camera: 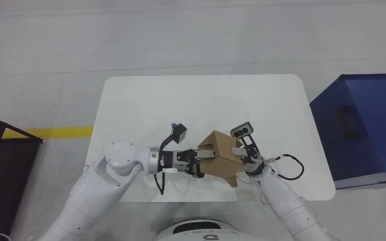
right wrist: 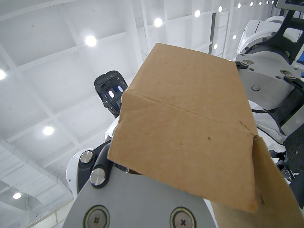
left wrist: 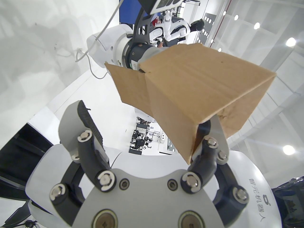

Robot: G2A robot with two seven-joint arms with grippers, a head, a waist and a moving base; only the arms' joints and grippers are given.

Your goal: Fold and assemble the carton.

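Carton [camera: 222,158] of plain brown cardboard hangs between the two arms over the table [camera: 181,102], close to the edge nearest the robot and about midway along it. It sits tilted, with one corner toward the far edge and a loose flap sticking out toward the near edge. The left gripper [camera: 208,159] meets it from the left side with its fingers spread wide. In the left wrist view one padded finger [left wrist: 89,119] stands free in the air, well apart from the cardboard, while the other finger [left wrist: 215,131] rests against a lower corner of the carton [left wrist: 201,84]. The right gripper [camera: 243,158] is at the carton's opposite side. Its wrist view shows a creased panel of the carton [right wrist: 185,124] lying across it, so its grip cannot be told. A blue bin [camera: 356,126] stands on the floor beyond the table's right edge.
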